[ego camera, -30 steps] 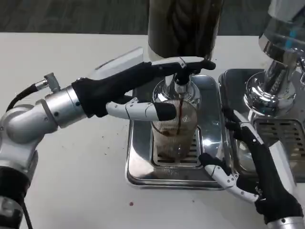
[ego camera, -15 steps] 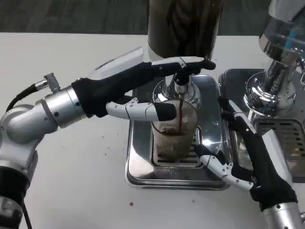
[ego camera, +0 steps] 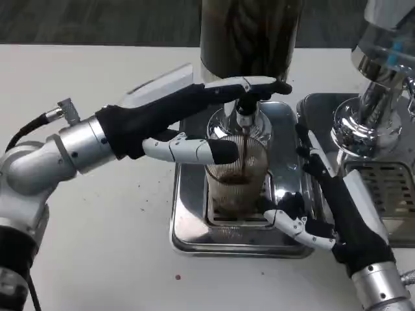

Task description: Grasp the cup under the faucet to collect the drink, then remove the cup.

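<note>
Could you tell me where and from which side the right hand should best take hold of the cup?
Probably the cup's ribbed mid-wall, from its right: the left hand covers its left side and the faucet above, while the open right hand waits alongside.

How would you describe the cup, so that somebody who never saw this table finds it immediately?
Find the tall dark drink dispenser at the top centre, over a shiny metal drip tray. On the tray's grate, directly under the faucet, stands the cup. It is the only clear ribbed container there, with a thin dark stream running into it.
</note>
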You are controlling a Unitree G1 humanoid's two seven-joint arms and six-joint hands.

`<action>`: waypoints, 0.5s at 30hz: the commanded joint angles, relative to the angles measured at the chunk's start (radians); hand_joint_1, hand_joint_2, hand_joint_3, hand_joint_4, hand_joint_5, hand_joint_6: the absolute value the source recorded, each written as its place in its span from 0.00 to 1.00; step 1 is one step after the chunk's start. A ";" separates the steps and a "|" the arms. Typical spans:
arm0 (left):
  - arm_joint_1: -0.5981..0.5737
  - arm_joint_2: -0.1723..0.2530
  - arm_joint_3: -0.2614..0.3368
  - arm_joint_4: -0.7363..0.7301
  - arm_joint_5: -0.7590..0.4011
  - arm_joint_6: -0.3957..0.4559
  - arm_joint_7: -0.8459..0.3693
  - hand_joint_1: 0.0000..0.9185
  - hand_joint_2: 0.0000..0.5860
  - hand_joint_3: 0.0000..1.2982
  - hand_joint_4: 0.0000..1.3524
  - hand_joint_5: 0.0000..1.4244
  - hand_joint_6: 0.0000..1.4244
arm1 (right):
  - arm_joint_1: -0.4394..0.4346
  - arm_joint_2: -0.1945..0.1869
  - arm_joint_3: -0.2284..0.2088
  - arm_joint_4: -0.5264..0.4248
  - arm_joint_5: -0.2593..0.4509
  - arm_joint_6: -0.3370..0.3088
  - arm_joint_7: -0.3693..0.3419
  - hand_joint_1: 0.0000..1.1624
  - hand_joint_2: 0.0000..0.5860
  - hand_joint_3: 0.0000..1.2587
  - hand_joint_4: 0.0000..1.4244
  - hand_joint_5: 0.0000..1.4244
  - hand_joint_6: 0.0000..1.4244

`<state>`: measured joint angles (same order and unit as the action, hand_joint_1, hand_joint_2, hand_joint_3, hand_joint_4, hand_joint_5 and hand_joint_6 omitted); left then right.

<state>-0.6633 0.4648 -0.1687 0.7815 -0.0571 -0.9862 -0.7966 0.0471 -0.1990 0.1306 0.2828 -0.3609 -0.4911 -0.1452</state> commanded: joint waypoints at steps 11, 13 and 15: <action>0.034 0.022 -0.020 -0.008 0.031 0.008 -0.025 0.00 0.19 0.14 0.08 0.11 0.08 | -0.071 0.028 0.009 0.123 0.058 -0.034 0.017 0.57 0.36 0.00 0.00 0.03 0.09; 0.034 0.023 -0.020 -0.008 0.031 0.009 -0.025 0.00 0.19 0.14 0.08 0.11 0.08 | -0.079 0.034 0.010 0.140 0.058 -0.045 0.013 0.57 0.36 0.00 0.00 0.03 0.09; 0.035 0.023 -0.020 -0.008 0.031 0.009 -0.025 0.00 0.19 0.14 0.08 0.11 0.08 | -0.086 0.038 0.011 0.154 0.059 -0.054 0.010 0.57 0.36 0.00 0.00 0.03 0.09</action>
<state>-0.6614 0.4728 -0.1688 0.7697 -0.0580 -0.9854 -0.7965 -0.0244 -0.1646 0.1417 0.4168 -0.3127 -0.5142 -0.1348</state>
